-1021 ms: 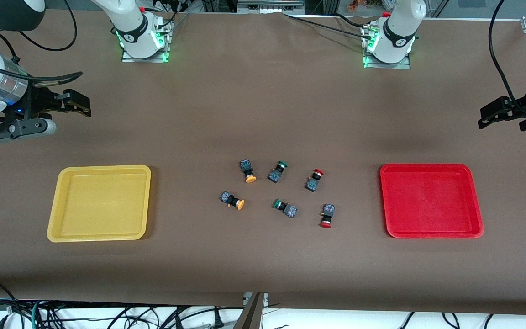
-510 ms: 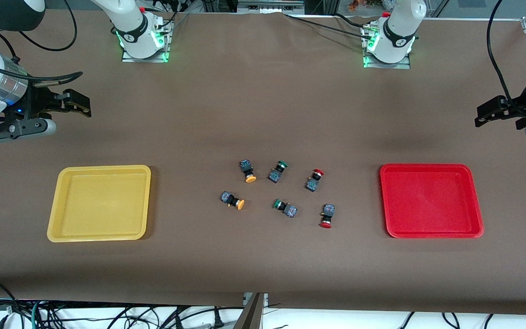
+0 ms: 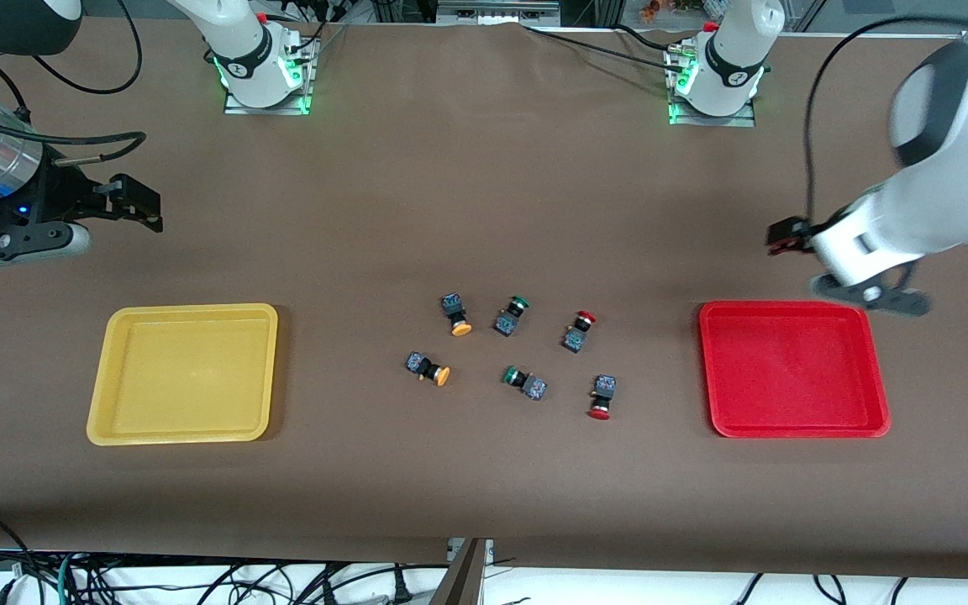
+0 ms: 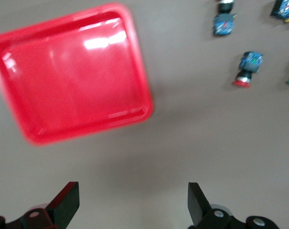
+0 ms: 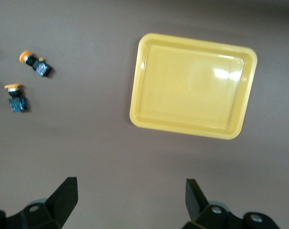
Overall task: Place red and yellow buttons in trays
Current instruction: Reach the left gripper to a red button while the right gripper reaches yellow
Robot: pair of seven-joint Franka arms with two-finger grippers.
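Left gripper, jaws spread and empty, swings in over the brown counter beside the shallow red plastic tray, heading for the untouched red and yellow mushroom-cap buttons. Right gripper, also spread and empty, waits near the shallow yellow plastic tray.

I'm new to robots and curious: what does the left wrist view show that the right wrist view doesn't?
Only the left wrist view shows the red plastic tray, a red-capped push button and the open left gripper. Only the right wrist view shows the yellow plastic tray, two orange-yellow-capped buttons and the open right gripper. Both show the brown table.
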